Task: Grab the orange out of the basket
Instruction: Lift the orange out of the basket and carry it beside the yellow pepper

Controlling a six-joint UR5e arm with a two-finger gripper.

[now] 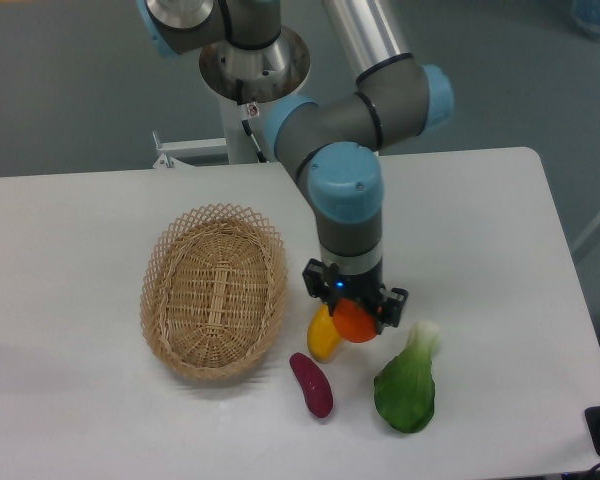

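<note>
The small round orange [355, 322] hangs in the air to the right of the basket, with my gripper [354, 310] shut on it from above. The oval wicker basket [214, 290] lies on the white table to the left and holds nothing that I can see. The arm's blue and grey wrist stands upright over the orange, which is above the table between the yellow fruit and the green vegetable.
A long yellow-orange fruit [323, 336] lies partly behind the held orange. A dark purple vegetable [311, 384] lies in front of it. A leafy green bok choy [408, 384] lies to the right. The table's front edge is near.
</note>
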